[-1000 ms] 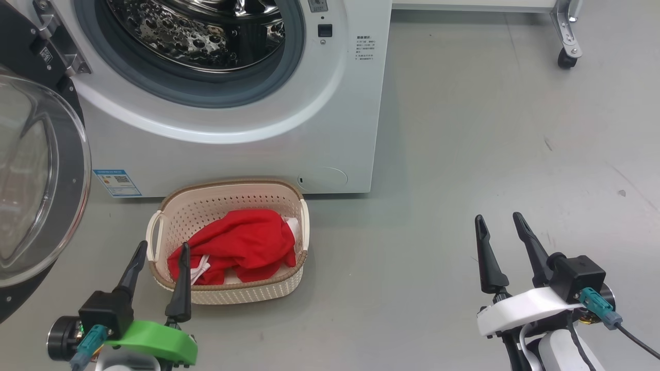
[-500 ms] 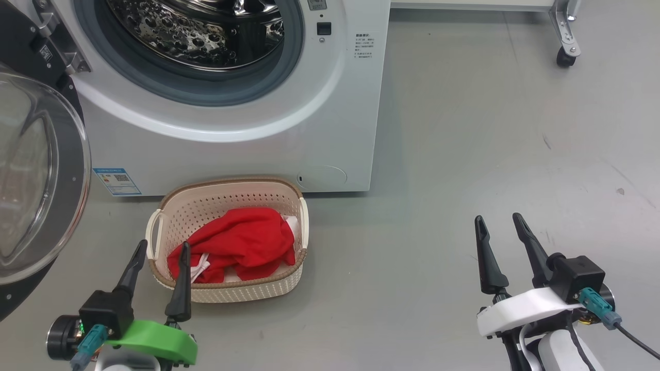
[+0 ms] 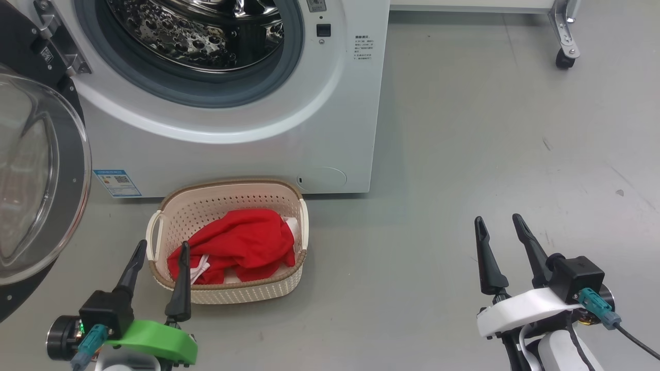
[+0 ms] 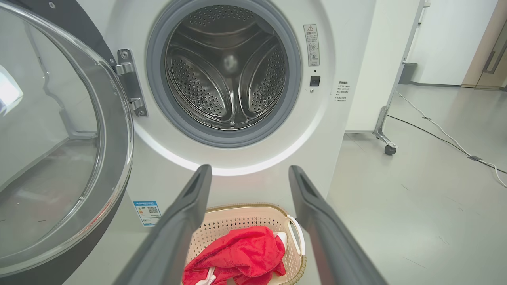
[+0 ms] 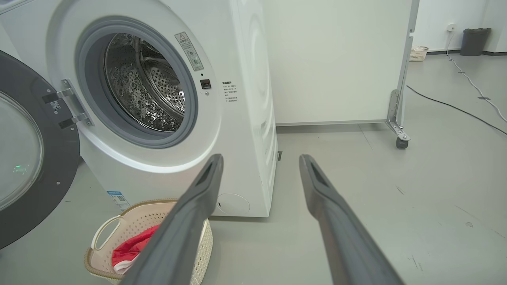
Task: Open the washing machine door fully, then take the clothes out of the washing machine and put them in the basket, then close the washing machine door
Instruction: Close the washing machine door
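Left gripper (image 3: 162, 246): fingers spread wide, empty, poised above near-left edge of basket (image 3: 232, 183), clear of it. Right gripper (image 3: 497, 220): fingers equally wide, empty, over bare floor (image 3: 464, 154), well right of basket. Basket on floor, just before foot of washing machine (image 3: 330, 129). Clothes (image 3: 242, 245) heaped inside basket, red, white trim showing. Washing machine door (image 3: 77, 165) swung open at left on hinge. Beyond, perforated steel drum (image 3: 201, 31) in plain sight.

Grey floor (image 3: 464, 154), scuffed in spots. The washing machine (image 3: 232, 149) stands on it; the basket (image 3: 227, 296) sits on the floor just in front of its base. A caster (image 3: 562, 59) of a wheeled frame rests well apart, far right.
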Motion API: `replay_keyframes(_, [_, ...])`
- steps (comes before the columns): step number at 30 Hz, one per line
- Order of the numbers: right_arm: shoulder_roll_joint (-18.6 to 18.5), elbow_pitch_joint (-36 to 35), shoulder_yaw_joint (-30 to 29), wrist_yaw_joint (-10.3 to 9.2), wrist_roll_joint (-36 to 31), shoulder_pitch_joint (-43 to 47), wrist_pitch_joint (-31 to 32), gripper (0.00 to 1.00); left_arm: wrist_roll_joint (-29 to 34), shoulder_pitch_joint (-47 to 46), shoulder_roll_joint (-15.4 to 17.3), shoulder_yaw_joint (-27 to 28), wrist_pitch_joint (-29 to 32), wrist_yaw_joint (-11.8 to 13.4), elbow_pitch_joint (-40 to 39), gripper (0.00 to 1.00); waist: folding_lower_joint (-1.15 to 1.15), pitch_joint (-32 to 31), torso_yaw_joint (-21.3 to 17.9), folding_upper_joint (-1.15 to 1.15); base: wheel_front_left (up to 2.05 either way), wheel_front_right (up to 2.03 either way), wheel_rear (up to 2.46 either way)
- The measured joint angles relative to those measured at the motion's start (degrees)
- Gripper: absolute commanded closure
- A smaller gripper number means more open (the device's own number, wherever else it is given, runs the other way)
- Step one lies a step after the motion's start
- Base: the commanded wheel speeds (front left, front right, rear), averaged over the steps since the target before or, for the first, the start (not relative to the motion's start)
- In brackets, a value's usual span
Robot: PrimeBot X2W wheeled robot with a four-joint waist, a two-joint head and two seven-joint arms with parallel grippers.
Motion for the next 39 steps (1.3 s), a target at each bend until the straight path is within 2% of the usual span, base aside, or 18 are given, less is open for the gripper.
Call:
replay_keyframes(21, [0.00, -0.20, 0.15, 0.01, 0.00, 0.01, 0.00, 0.00, 0.52, 0.00, -0.02, -1.13, 0.00, 0.00, 0.08, 0.00, 0.00, -0.09, 0.78, 0.00, 0.00, 0.00, 0.00])
replay_keyframes(30, [-0.01, -1.22, 0.52, 0.07, -0.60, 0.01, 0.00, 0.00, 0.40, -0.12, -0.02, -2.38, 0.00, 0.18, 0.04, 0.00, 0.00, 1.07, 4.03, 0.00, 0.00, 0.00, 0.00])
replay_keyframes(39, [-0.12, -1.55, 1.57, 0.09, -1.15, -0.34, 0.00, 0.00, -1.07, -0.21, -0.03, -2.93, 0.00, 0.93, -0.58, 0.00, 0.00, 2.61, 9.55, 0.00, 0.00, 0.00, 0.00])
